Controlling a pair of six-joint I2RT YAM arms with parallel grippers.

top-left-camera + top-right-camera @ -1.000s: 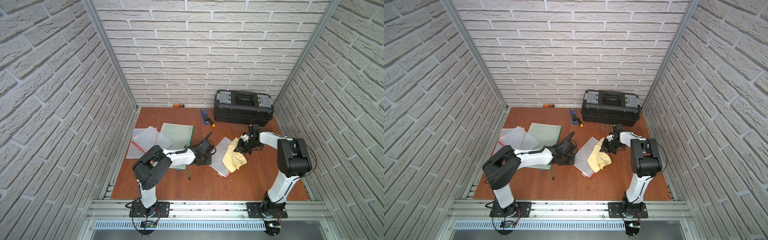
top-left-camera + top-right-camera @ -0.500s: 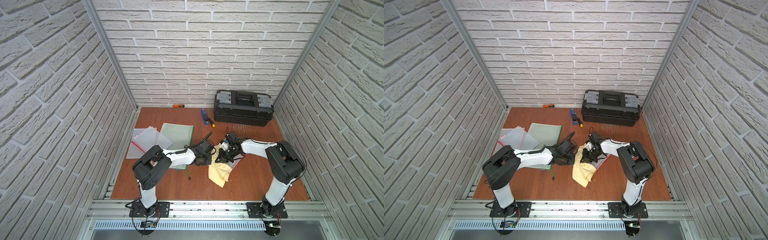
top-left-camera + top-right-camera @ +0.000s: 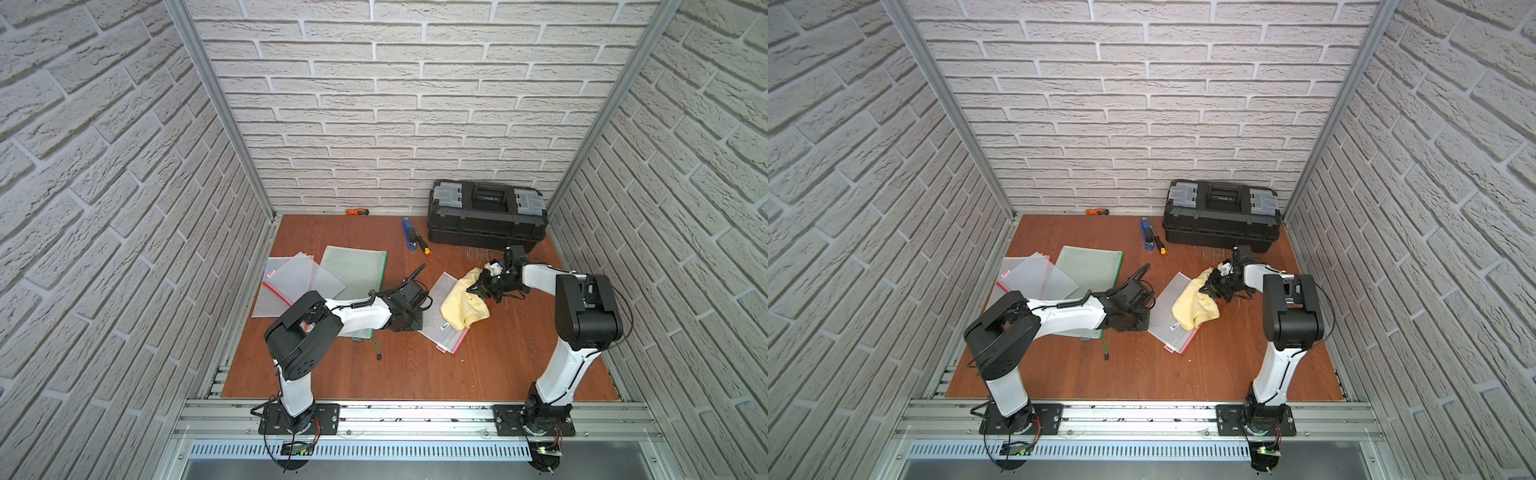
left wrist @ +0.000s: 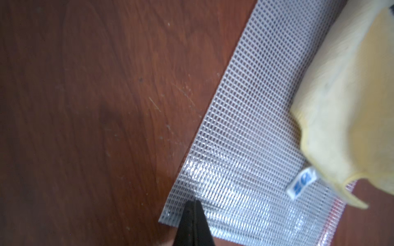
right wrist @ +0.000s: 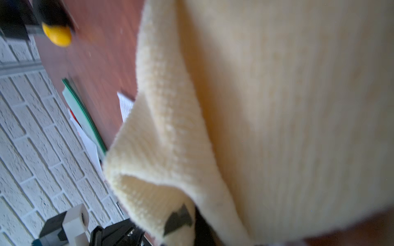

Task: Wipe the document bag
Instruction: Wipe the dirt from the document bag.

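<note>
A black toolbox (image 3: 486,216) is sitting in the far right corner of the desk (image 3: 415,382). A blue stapler (image 3: 409,240) and a screwdriver (image 3: 422,245) are lying just beside it, and an orange tool (image 3: 357,212) is lying against the far edge. Toward the left edge a green bag (image 3: 357,266) and a stack of clear bags (image 3: 291,278) are lying flat, with the left arm reaching over the green one.

The document bag (image 3: 434,311) is lying mid-desk, half covered by the yellow cloth (image 3: 463,305). The left end effector (image 4: 193,209), fingers together, is pressing on the bag's corner. The right end effector (image 3: 476,289) is clamping the cloth.

Half a second ago the cloth was bunched beside the left end effector; now it is lying back over the bag's right side.
</note>
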